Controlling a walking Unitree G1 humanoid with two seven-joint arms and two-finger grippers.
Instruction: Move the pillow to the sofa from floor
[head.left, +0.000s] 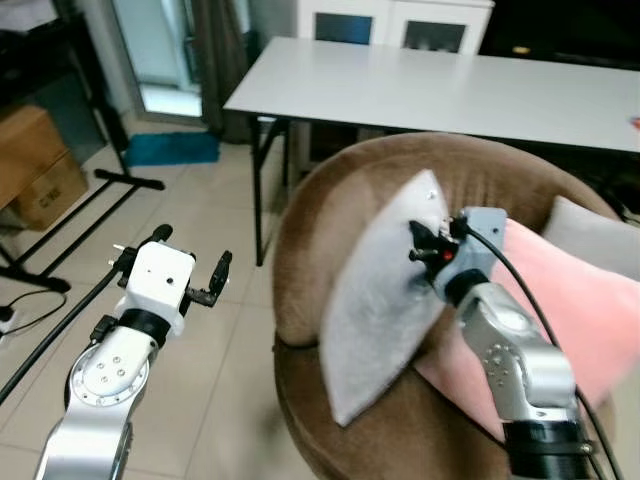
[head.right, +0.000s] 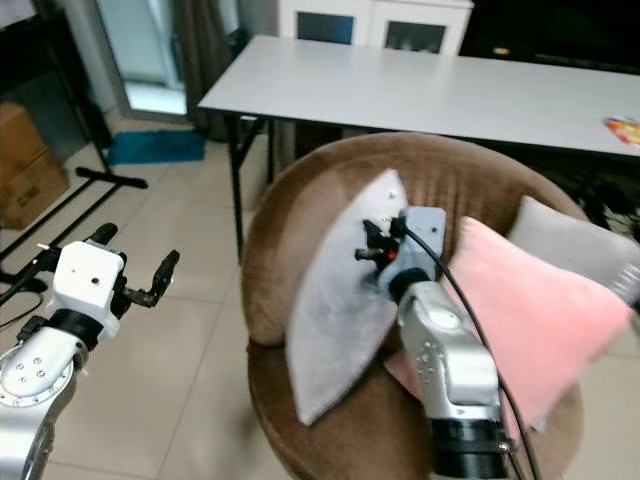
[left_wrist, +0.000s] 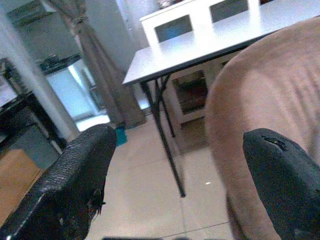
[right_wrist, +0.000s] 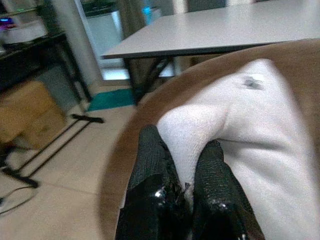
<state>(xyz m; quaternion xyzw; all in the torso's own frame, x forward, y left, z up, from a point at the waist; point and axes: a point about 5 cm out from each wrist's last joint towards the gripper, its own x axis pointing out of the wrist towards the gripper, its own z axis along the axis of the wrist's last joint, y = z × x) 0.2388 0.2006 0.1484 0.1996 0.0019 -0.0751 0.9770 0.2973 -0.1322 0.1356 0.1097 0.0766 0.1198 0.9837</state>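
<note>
pillow: grey pillow (head.left: 385, 300) stands on edge in the brown sofa (head.left: 330, 190), leaning on the curved backrest, touching the pink cushion (head.left: 560, 320) beside it (already off the floor)
right gripper: right gripper (right_wrist: 182, 167) is clenched on a fold of the grey pillow near its upper edge; fabric bunched between the two black fingers
left gripper: left gripper (head.left: 190, 265) hangs over the tiled floor (head.left: 215, 370) beside the sofa, fingers spread, grasping nothing
step: placing, looks nearly done; what remains is settling and letting go
how to do well: lower the pillow until its bottom edge sits firm on the seat and its back rests on the backrest, then spread the fingers and draw straight back so the fabric doesn't snag
risk: standing tall on edge, it may tip forward off the seat once released (lean it back first)
background: white table (head.left: 450, 90) behind the sofa, second grey cushion (head.left: 590, 235) further right
</note>
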